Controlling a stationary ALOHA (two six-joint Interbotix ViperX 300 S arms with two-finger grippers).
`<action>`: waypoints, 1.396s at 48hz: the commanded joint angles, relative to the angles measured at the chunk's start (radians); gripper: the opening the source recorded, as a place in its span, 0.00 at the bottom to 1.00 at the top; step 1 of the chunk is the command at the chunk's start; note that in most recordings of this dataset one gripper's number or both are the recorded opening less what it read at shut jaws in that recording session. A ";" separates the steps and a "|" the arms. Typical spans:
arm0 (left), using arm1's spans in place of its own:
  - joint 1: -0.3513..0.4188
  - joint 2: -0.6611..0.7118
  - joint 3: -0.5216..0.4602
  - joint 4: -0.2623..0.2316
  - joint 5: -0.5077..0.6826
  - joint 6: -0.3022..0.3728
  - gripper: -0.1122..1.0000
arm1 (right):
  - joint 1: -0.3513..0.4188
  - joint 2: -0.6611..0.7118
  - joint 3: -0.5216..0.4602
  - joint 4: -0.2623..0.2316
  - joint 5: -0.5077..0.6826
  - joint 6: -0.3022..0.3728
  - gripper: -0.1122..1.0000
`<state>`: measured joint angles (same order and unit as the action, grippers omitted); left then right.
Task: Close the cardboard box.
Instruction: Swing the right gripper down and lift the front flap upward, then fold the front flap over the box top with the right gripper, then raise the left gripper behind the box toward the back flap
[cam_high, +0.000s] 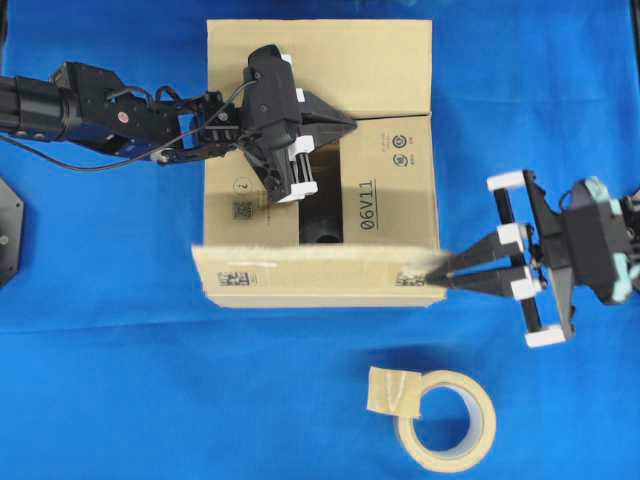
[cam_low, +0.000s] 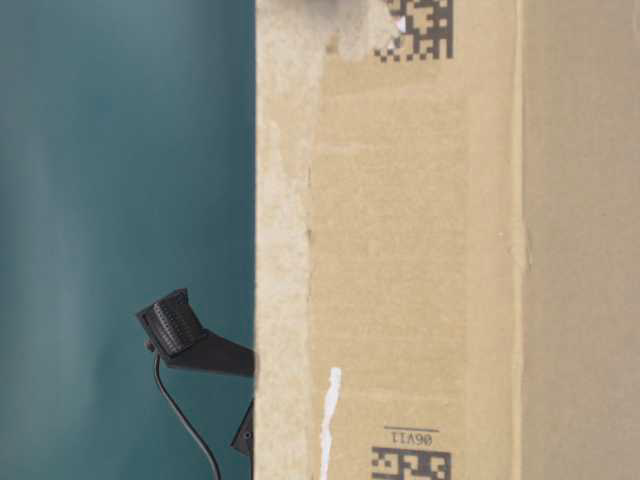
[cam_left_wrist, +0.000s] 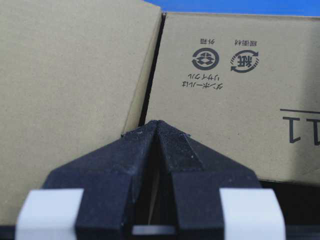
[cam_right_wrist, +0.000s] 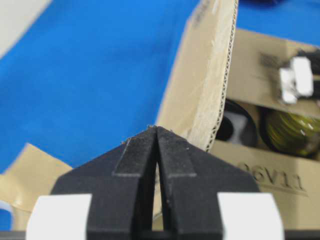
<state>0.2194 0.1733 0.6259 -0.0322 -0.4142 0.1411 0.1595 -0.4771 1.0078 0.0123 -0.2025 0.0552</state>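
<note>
Closing partly done: cardboard box (cam_high: 320, 160) at table centre, side flaps folded down, far flap still open, near flap upright, middle gaping. Left gripper (cam_high: 335, 125) clenched, empty, pressing flaps; right gripper (cam_high: 440, 270) slightly open, nudging near flap.

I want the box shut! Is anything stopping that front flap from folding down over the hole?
Nothing visible blocks it. The front flap of the cardboard box stands at the opening's edge, with the right gripper at its corner. The left gripper sits over the far flaps, not in the flap's path.
</note>
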 joint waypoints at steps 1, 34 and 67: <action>-0.008 -0.025 -0.005 0.002 -0.005 -0.003 0.10 | -0.035 0.009 -0.008 0.005 0.012 0.002 0.10; -0.011 -0.028 -0.006 0.002 -0.005 -0.005 0.10 | -0.092 0.193 -0.015 0.071 0.040 0.002 0.10; -0.003 -0.255 -0.025 0.002 0.114 0.060 0.10 | -0.092 0.195 -0.018 0.071 0.040 0.002 0.10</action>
<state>0.2086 -0.0199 0.6259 -0.0322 -0.3160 0.1994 0.0706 -0.2807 1.0017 0.0813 -0.1657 0.0583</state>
